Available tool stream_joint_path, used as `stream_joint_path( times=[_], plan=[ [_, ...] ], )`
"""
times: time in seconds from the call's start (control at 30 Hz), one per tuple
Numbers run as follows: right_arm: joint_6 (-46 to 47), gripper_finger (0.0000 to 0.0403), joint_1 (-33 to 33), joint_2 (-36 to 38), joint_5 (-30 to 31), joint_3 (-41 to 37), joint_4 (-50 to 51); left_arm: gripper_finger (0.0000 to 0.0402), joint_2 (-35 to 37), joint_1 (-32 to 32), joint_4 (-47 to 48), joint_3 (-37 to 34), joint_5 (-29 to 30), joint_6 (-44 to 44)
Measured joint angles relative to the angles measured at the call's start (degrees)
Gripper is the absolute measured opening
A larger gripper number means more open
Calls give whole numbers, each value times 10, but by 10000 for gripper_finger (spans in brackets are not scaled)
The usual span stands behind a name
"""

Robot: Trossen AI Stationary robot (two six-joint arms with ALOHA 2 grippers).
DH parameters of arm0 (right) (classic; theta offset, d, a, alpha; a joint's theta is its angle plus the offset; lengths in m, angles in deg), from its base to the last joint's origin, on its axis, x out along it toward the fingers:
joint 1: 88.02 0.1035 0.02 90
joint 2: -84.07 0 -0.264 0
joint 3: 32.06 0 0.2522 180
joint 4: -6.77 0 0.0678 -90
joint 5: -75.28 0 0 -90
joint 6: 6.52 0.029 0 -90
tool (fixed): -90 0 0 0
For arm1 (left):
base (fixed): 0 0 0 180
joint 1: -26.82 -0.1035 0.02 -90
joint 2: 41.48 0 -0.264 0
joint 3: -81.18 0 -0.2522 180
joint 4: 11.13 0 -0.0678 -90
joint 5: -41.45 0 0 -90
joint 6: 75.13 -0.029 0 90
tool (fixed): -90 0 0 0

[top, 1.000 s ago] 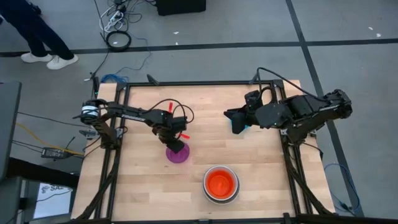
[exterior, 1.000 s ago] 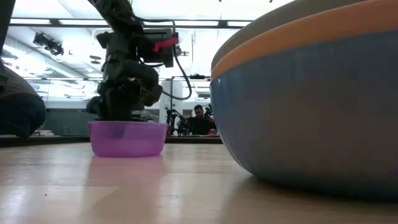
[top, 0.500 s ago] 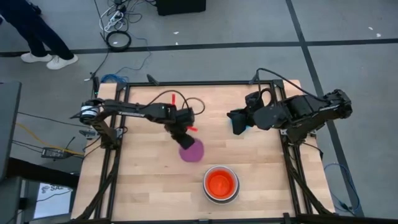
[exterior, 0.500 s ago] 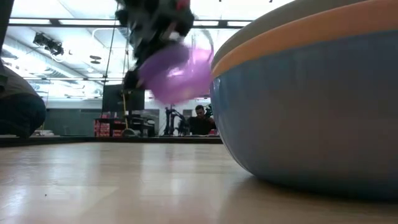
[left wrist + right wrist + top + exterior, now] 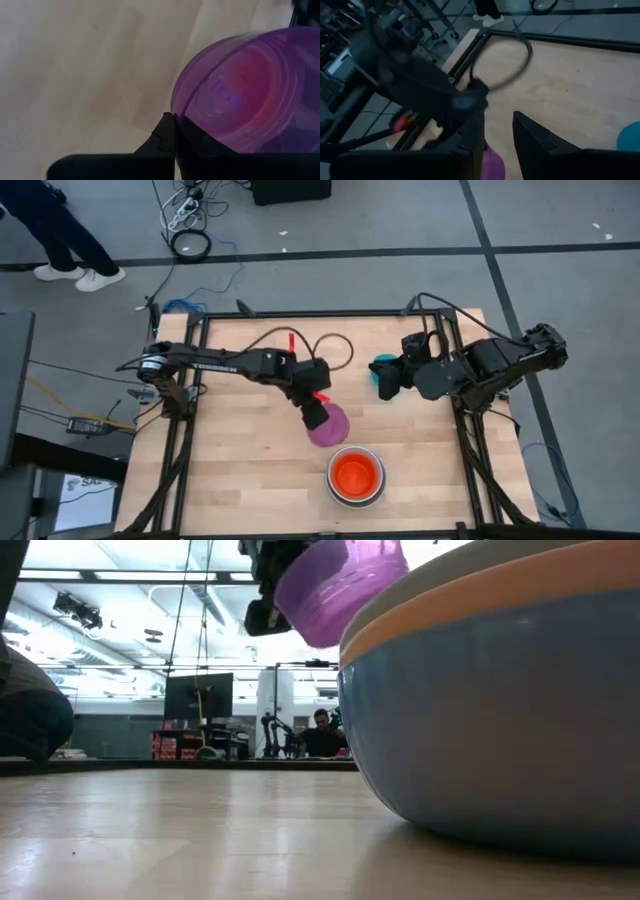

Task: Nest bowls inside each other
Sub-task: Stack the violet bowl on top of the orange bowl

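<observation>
**Purple bowl in the air, a short carry from the stack**

The left pincer [image 5: 316, 412] is clamped on the rim of the purple bowl [image 5: 331, 425] and holds it clear of the table [image 5: 230, 470], near the table's middle and just short of the nested stack [image 5: 355, 476] that stands toward the near edge. From above, that stack shows a red-orange bowl [image 5: 355, 473] innermost inside a grey rim; the low view shows its outer wall as blue with an orange band and a pale band above it. In the low view the purple bowl [image 5: 340, 585] hangs tilted, above and beside the stack's rim

The right pincer [image 5: 385, 375] waits over the far right part of the table with its fingers empty; the teal bowl sits on the table below, off to the side of them

To do this step well, I judge the left arm should:
- level the purple bowl before lowering, since a tilted bowl may catch on a rim
- centre it over the red-orange bowl, using the overhead view
- judge sizes first: the purple bowl looks about as wide as the red-orange one, so it may perch rather than seat
- lower until it rests, then part the fingers and lift straight up so the rim is not dragged
</observation>
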Motion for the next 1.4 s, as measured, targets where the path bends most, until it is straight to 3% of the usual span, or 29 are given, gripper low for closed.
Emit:
stream_joint_path(
  times=[0.7, 1.13, 1.4],
  plan=[
    [35, 81, 29, 0, 13, 0, -46, 8, -95, 62, -141, 0, -112, 7],
    [33, 79, 29, 0, 13, 0, -46, 93, -97, 61, -220, 0, -167, 35],
    [24, 75, 29, 0, 13, 0, -46, 105, -97, 61, -220, 0, -169, 37]
  ],
)
